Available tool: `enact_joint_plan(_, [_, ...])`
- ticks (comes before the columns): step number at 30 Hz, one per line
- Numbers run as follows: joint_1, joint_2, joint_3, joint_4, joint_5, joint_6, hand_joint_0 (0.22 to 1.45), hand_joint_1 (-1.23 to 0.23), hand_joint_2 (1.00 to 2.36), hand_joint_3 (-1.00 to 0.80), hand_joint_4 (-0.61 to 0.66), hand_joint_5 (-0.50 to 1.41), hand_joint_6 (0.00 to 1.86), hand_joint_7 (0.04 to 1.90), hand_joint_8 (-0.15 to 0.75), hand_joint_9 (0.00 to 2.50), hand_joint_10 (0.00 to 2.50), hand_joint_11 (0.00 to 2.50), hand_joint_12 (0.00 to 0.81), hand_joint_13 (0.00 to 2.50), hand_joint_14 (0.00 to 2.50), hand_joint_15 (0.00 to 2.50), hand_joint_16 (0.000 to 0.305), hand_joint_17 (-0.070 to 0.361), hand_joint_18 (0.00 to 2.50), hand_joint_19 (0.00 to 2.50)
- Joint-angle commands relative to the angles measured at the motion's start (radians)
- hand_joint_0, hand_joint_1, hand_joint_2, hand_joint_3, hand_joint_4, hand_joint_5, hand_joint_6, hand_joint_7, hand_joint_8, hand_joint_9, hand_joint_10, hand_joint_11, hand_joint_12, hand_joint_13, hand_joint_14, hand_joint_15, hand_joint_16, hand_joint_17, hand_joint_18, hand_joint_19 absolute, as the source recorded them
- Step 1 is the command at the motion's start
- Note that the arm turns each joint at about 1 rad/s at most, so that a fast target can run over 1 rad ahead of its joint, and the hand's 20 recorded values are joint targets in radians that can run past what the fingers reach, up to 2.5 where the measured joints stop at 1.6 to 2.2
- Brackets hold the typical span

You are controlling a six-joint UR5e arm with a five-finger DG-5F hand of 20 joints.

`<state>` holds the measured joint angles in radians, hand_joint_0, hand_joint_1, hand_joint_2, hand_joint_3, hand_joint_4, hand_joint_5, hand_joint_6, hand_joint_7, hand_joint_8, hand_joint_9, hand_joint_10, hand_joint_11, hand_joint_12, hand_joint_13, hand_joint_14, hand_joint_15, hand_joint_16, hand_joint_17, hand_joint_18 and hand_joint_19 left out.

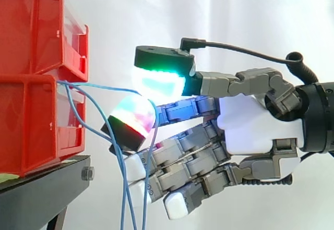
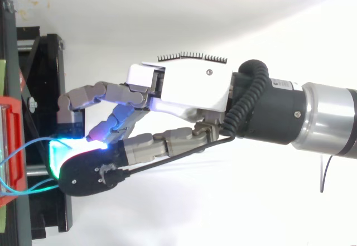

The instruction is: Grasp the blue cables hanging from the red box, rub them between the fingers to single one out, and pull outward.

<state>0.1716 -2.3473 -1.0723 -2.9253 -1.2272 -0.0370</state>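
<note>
Just beside the red bins (image 1: 31,84) on their black stand (image 1: 42,193), the hand (image 1: 255,120) pinches the blue cables (image 1: 104,88).

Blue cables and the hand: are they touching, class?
Touching. The side view shows the blue cables running in between the glowing pads of the hand, then hanging below.

Bins (image 1: 31,79): cut off by the left and top edges in the side view; contents cannot be made out. Cables (image 1: 123,193): lower ends run off the bottom edge; the stretch at the robot hand (image 1: 255,120) is covered by its pads (image 1: 133,116). Stand (image 1: 42,193): cut off below.
</note>
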Motion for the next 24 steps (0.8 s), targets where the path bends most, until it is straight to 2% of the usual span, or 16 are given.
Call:
enact_joint_plan(1, [0.000, 0.000, 0.000, 0.000, 0.000, 0.000, 0.61, -0.45, 1.01, -0.24, 0.24, -0.07, 0.51, 1.36, 0.271, 0.98, 0.01, 0.29, 0.361, 0.82, 0.01, 0.26, 0.044, 0.098, 0.76, 0.44])
enact_joint_plan(12, [-0.001, 0.000, 0.000, 0.000, 0.000, 0.000, 0.58, -0.48, 1.01, -0.32, 0.24, -0.07, 0.52, 1.37, 0.276, 0.98, 0.01, 0.31, 0.361, 0.82, 0.01, 0.27, 0.044, 0.098, 0.76, 0.45])
enact_joint_plan(17, [0.000, 0.000, 0.000, 0.000, 0.000, 0.000, 0.52, -0.43, 1.00, -0.49, 0.24, -0.07, 0.52, 1.36, 0.275, 0.97, 0.01, 0.32, 0.356, 0.82, 0.01, 0.27, 0.043, 0.096, 0.75, 0.45])
enact_joint_plan(24, [-0.001, 0.000, 0.000, 0.000, 0.000, 0.000, 0.51, -0.38, 1.00, -0.50, 0.25, -0.07, 0.53, 1.35, 0.275, 0.99, 0.01, 0.31, 0.361, 0.83, 0.01, 0.27, 0.043, 0.097, 0.76, 0.45])
